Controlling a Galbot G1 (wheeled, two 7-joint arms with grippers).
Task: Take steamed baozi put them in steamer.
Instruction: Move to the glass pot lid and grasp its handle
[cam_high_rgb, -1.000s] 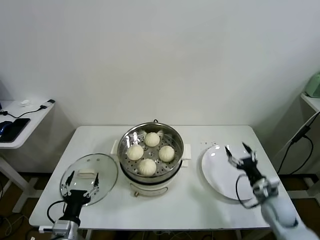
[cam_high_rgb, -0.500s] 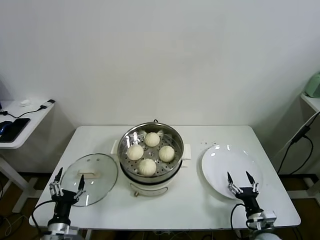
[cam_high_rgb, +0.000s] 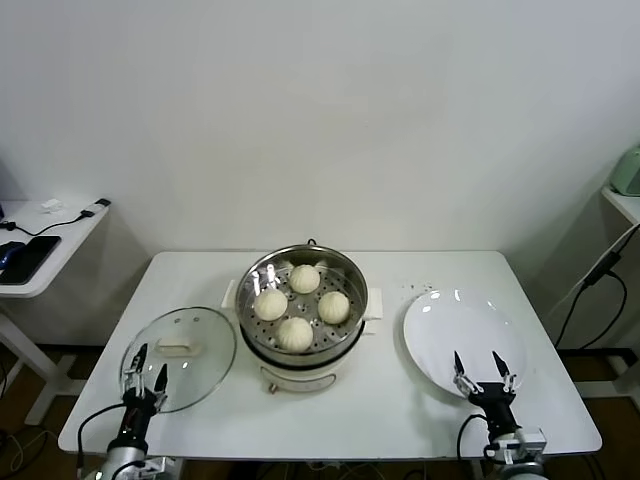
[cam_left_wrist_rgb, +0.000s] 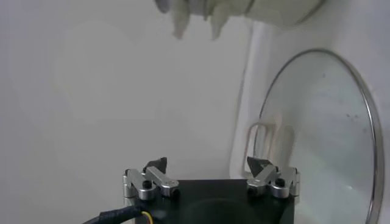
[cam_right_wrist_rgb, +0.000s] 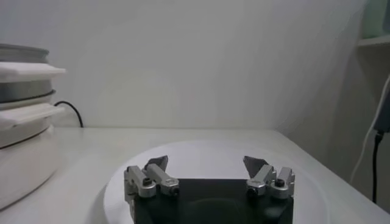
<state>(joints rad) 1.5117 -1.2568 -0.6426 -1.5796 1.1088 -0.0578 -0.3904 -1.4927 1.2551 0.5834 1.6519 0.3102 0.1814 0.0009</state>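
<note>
Side table (cam_high_rgb: 45, 255) at far left, dark flat device and cable on it.

Left hand (cam_high_rgb: 146, 381) low at the bench's (cam_high_rgb: 200, 275) near left edge, fingers spread wide, nothing between them. It sits at the near rim of the glass lid (cam_high_rgb: 180, 357), which lies flat on the bench with its white handle up.

Centre: steamer (cam_high_rgb: 301, 315), shiny steel, white base, side handles. All four steamed baozi (cam_high_rgb: 295, 334) sit on the perforated tray inside, arranged in a diamond, close together, pale and domed.

Right of the steamer, apart from it: white plate (cam_high_rgb: 455, 335), bare. A few dark specks on the bench just behind the plate.

Right hand (cam_high_rgb: 480, 369) low at the plate's near edge, fingers parted wide, holding nothing; the right wrist view shows its tips over the plate rim.
</note>
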